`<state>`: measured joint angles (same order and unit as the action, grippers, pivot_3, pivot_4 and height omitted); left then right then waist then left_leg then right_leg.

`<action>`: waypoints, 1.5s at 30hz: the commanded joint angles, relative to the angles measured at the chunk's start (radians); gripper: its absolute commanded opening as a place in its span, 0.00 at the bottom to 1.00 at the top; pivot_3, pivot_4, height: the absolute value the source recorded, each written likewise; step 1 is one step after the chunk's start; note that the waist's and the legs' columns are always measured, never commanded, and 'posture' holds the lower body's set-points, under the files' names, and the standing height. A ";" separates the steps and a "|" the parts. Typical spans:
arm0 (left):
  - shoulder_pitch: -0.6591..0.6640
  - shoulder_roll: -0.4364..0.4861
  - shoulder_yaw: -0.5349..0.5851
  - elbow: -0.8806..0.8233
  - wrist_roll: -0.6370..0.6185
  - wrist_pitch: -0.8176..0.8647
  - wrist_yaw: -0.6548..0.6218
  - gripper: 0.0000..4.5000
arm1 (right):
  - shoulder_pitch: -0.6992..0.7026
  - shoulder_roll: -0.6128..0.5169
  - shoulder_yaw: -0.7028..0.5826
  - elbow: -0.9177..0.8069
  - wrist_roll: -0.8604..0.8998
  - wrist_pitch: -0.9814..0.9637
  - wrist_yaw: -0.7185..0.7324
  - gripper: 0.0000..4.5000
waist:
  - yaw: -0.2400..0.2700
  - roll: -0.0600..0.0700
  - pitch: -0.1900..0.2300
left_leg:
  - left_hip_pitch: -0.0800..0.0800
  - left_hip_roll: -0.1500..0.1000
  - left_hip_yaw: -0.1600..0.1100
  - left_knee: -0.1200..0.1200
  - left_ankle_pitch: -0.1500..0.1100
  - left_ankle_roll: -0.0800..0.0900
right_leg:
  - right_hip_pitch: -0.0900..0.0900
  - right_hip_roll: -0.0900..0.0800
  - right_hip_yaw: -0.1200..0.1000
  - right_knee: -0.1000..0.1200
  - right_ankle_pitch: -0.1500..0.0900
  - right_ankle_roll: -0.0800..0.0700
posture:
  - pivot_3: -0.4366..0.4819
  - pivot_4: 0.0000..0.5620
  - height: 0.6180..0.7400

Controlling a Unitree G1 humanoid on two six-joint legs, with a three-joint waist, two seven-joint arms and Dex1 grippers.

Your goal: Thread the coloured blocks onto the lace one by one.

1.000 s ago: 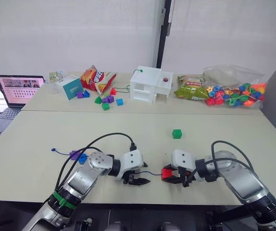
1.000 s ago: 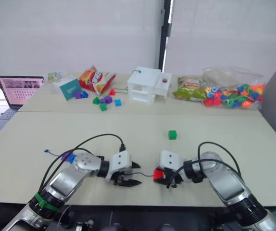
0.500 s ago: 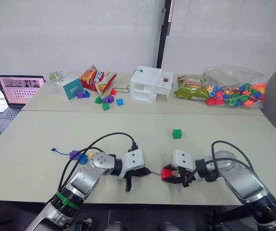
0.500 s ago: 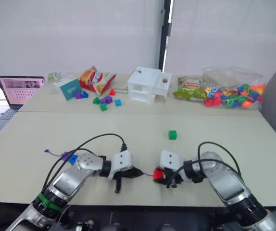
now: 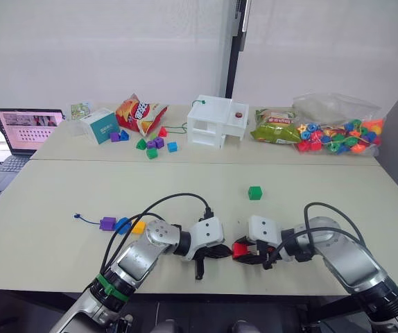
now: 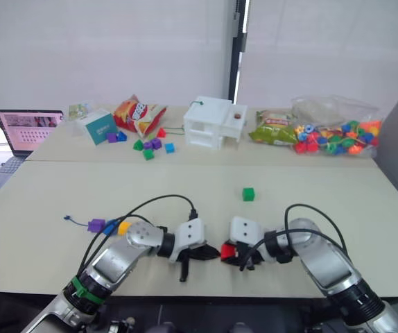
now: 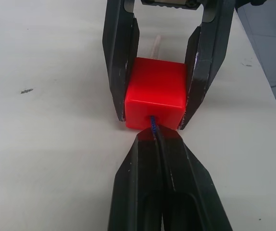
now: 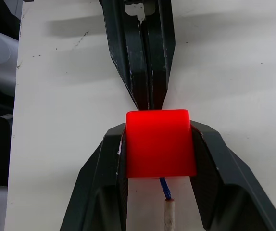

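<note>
My right gripper [image 8: 158, 129] is shut on the red block [image 8: 159, 142] just above the table near its front edge. The lace [image 7: 152, 126] runs through the block's hole, and its pale tip [image 8: 169, 214] sticks out on the right gripper's side. Tight against the block's other face, my left gripper [image 7: 153, 138] is shut on the lace. The purple [image 5: 107, 223], blue [image 5: 121, 225] and yellow [image 5: 138, 227] blocks sit in a row on the lace at the left. The green block [image 5: 255, 193] lies alone on the table, farther back.
Along the back stand a laptop [image 5: 26, 128], a teal box [image 5: 102, 125], a crisp bag [image 5: 140, 113], small mixed blocks [image 5: 152, 146], a white box [image 5: 216, 121], a green packet [image 5: 275, 128] and a clear bag of beads [image 5: 338, 132].
My left gripper has shut on the lace and slid right, up against the red block. The yellow block has come into sight behind the arm. The right gripper has stayed still.
</note>
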<state>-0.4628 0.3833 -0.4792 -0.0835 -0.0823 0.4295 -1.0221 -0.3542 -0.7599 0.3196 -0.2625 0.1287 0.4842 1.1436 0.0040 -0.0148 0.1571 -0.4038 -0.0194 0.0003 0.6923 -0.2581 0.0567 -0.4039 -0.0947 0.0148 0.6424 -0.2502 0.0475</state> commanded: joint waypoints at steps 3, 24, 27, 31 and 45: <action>0.007 0.036 0.042 -0.113 -0.087 0.054 -0.053 0.35 | 0.000 0.032 0.001 0.006 -0.015 0.026 -0.056 0.51 | -0.004 0.000 0.000 | 0.000 0.000 0.000 0.000 0.000 0.000 | 0.000 0.000 0.000 0.000 0.000 0.000 | 0.48 0.27 1.00; -0.125 -0.135 -0.095 0.177 0.057 -0.117 -0.003 0.87 | 0.197 -0.137 -0.210 -0.108 0.074 0.017 -0.077 1.00 | 0.014 0.000 0.000 | -0.004 -0.003 0.000 0.001 0.000 0.001 | -0.002 -0.002 -0.001 -0.002 0.001 0.002 | 0.48 0.27 1.00; -0.125 -0.132 -0.090 0.181 0.051 -0.130 -0.023 0.66 | 0.202 -0.132 -0.202 -0.097 0.070 0.002 -0.090 1.00 | 0.010 0.000 0.000 | -0.004 -0.003 0.000 0.001 0.000 0.001 | -0.002 -0.002 -0.001 -0.002 0.001 0.002 | 0.48 0.27 1.00; -0.124 -0.129 -0.091 0.180 0.054 -0.136 -0.035 0.37 | 0.207 -0.122 -0.195 -0.082 0.064 -0.021 -0.100 1.00 | 0.011 0.000 0.000 | -0.004 -0.003 0.000 0.001 0.000 0.001 | -0.002 -0.002 -0.001 -0.002 0.001 0.002 | 0.48 0.27 1.00; -0.130 -0.123 -0.088 0.183 0.057 -0.141 -0.055 0.27 | 0.232 -0.121 -0.197 -0.050 0.062 -0.077 -0.110 0.07 | 0.011 0.000 0.000 | -0.003 -0.003 0.000 0.001 0.000 0.001 | -0.001 -0.002 -0.001 -0.002 0.001 0.002 | 0.48 0.27 1.00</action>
<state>-0.5798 0.2610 -0.5699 0.1066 -0.0277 0.3030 -1.0643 -0.1265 -0.8731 0.1419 -0.3121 0.1975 0.4197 1.0381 0.0148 -0.0146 0.1575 -0.4072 -0.0224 0.0003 0.6933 -0.2584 0.0575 -0.4045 -0.0969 0.0141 0.6406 -0.2494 0.0494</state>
